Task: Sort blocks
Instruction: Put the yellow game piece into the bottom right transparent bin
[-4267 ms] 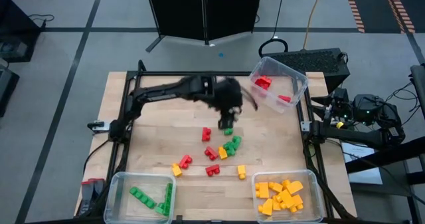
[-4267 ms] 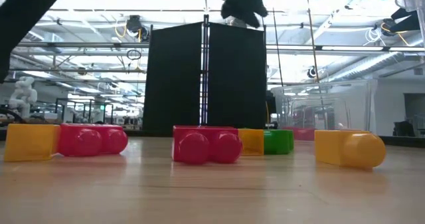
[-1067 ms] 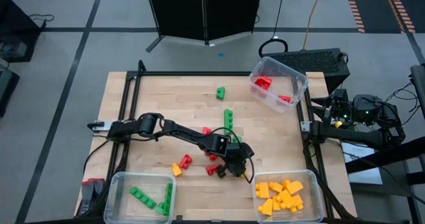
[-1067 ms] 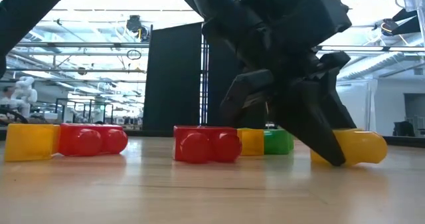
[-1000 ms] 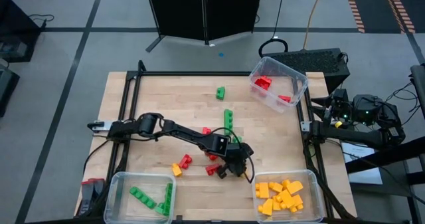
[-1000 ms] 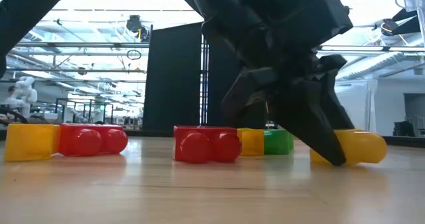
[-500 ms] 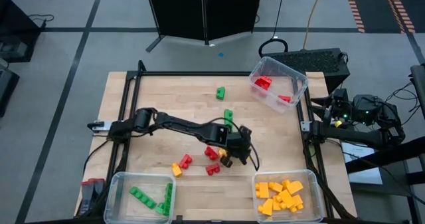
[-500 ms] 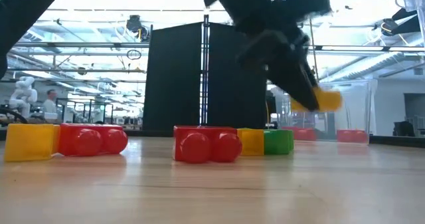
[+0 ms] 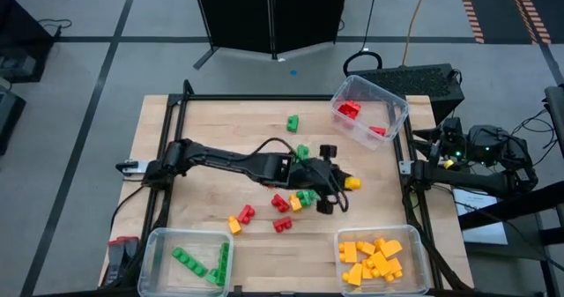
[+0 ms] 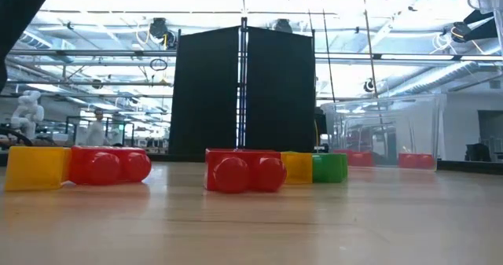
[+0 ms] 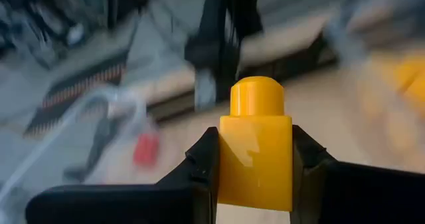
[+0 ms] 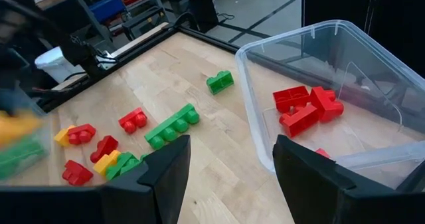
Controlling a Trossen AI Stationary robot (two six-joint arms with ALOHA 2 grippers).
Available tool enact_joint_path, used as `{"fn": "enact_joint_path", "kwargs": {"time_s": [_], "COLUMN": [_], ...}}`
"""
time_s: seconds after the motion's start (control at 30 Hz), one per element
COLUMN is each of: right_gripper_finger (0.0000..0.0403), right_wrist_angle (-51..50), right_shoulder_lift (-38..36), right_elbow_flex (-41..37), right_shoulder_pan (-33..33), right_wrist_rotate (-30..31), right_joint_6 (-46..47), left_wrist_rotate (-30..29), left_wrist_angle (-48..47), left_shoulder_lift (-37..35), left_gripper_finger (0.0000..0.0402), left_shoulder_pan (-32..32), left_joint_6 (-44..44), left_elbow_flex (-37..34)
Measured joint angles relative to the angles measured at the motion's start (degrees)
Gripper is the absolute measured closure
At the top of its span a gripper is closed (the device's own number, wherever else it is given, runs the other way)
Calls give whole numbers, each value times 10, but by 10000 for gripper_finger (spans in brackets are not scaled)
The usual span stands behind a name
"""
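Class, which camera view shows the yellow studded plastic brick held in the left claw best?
The left wrist view: the yellow studded plastic brick fills it, pinched between both fingers. The high view shows it small; the right wrist view, a blur.

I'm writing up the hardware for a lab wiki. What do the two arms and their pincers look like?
Both arms are black. The left arm is a slim run of jointed links with a thin black cable looping above its wrist; its pincer has two dark, flat, angular fingers. The right arm lies off the table's edge, with small green and yellow lights and loose cables. Its pincer has two broad, dark, wedge-shaped fingers.
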Motion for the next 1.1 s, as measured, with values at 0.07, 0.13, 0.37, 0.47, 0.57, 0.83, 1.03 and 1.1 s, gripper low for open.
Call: {"fn": "enact_joint_path", "kwargs": {"time_s": [0.07,0.13,0.37,0.47,0.57,0.83,1.03,1.1], "right_gripper_finger": [195,195,195,195,195,195,195,195], "right_wrist_angle": [0,0,0,-1,-1,-5,-5,-5], "right_shoulder_lift": [0,0,0,0,0,0,0,0], "right_elbow_flex": [0,0,0,0,0,0,0,0], "right_shoulder_pan": [0,0,0,0,0,0,0,0], "right_wrist_rotate": [0,0,0,0,0,0,0,0], "right_joint_6": [1,5,11,16,21,-7,-27,-37], "left_wrist_rotate": [-3,-4,-29,-34,-43,-56,-43,-29], "left_wrist_angle": [42,98,241,297,336,329,302,278], "left_shoulder_lift": [0,0,13,36,61,117,142,146], "left_gripper_finger": [339,339,339,339,339,339,339,339], "left_shoulder_pan": [-13,-25,-77,-96,-112,-128,-128,-129], "left_joint_6": [-5,-27,-68,-75,-85,-171,-231,-262], "left_elbow_flex": [8,9,10,10,9,8,9,8]}}
